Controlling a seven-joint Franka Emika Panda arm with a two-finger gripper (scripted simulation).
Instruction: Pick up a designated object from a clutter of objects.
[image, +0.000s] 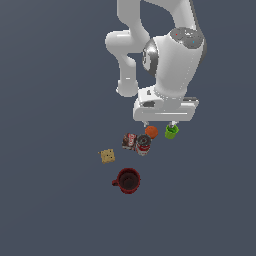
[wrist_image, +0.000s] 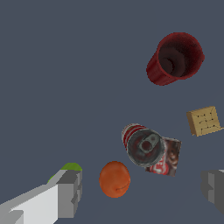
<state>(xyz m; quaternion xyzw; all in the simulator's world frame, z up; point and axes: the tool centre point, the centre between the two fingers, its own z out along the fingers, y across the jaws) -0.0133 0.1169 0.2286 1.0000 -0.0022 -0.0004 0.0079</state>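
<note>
The lime-green cup (image: 171, 131) stands at the exterior view's right end of the clutter, beside the orange ball (image: 151, 131). My gripper (image: 160, 123) hangs open just above these two, with nothing held. In the wrist view one finger (wrist_image: 68, 192) covers most of the green cup (wrist_image: 70, 167), so only its rim shows. The orange ball (wrist_image: 114, 179) lies between the fingers, nearer that same finger. The gripper (wrist_image: 142, 192) spans the ball rather than the cup.
A red-labelled can and a small brown-and-red box sit close to the ball; the wrist view shows the can upright (wrist_image: 142, 144) and the box beside it (wrist_image: 168, 159). A tan cracker (image: 107, 156) and a dark red mug (image: 128, 180) lie farther off.
</note>
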